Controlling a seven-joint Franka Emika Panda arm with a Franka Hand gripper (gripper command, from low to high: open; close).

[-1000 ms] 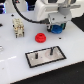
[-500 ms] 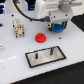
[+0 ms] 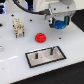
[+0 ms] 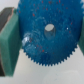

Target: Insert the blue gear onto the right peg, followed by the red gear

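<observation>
The blue gear (image 3: 60, 24) hangs in my gripper (image 3: 60, 25) at the back on the exterior view's right, lifted above the table. In the wrist view the blue gear (image 4: 48, 36) fills the frame, toothed edge and central hole showing, with a green finger pad (image 4: 9, 42) pressed to its side. The red gear (image 3: 40, 37) lies flat on the table, apart from the gripper. The base plate (image 3: 46, 56) lies in front of it; the right peg (image 3: 51, 51) stands upright on it, a fainter pin (image 3: 37, 56) beside it.
A small beige block-like fixture (image 3: 18, 28) stands at the back on the exterior view's left. The white table (image 3: 15, 60) has a dark edge along the front. The arm's white body (image 3: 62, 9) looms over the back right.
The gripper with the blue gear has shifted slightly, staying above the table at the back right. The red gear and base plate have not moved.
</observation>
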